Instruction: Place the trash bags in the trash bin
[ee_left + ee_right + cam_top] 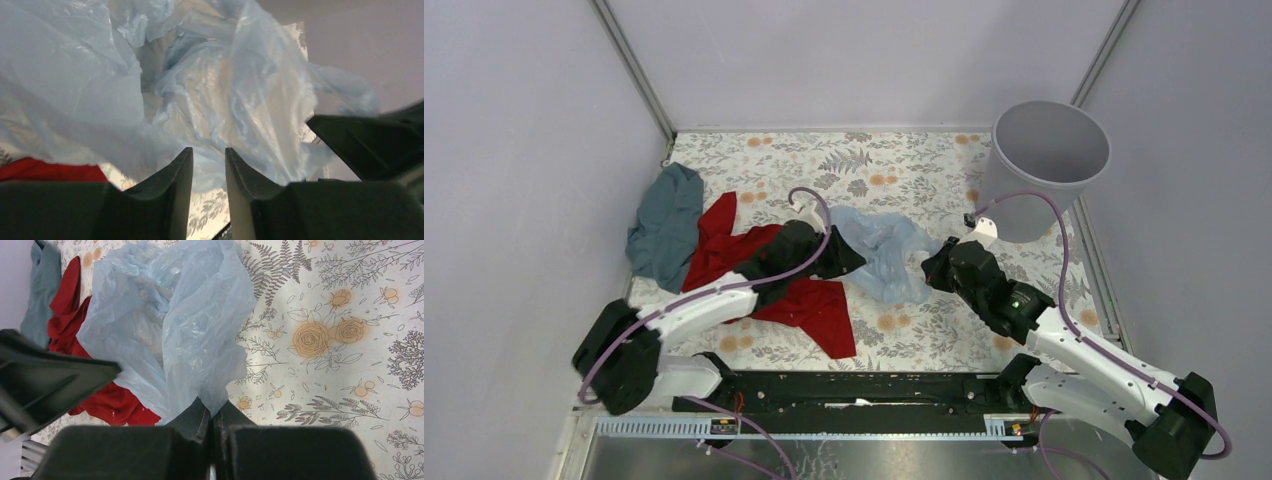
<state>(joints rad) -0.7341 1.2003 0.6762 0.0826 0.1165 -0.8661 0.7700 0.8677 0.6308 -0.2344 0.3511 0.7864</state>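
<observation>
The pale blue trash bag (881,250) lies crumpled on the floral tabletop between my two grippers. My right gripper (931,268) is at its right edge and, in the right wrist view, the gripper (212,408) is shut with a fold of the bag (175,315) pinched between its tips. My left gripper (854,260) is at the bag's left edge; in the left wrist view the gripper (209,151) has its jaws a little apart, with the bag's film (225,75) just beyond the tips. The light grey trash bin (1049,165) stands upright at the back right, apart from the bag.
A red cloth (814,305) lies under my left arm, and a teal-grey cloth (669,220) lies left of it. Grey walls close in the table on the left, back and right. Cables loop from both arms.
</observation>
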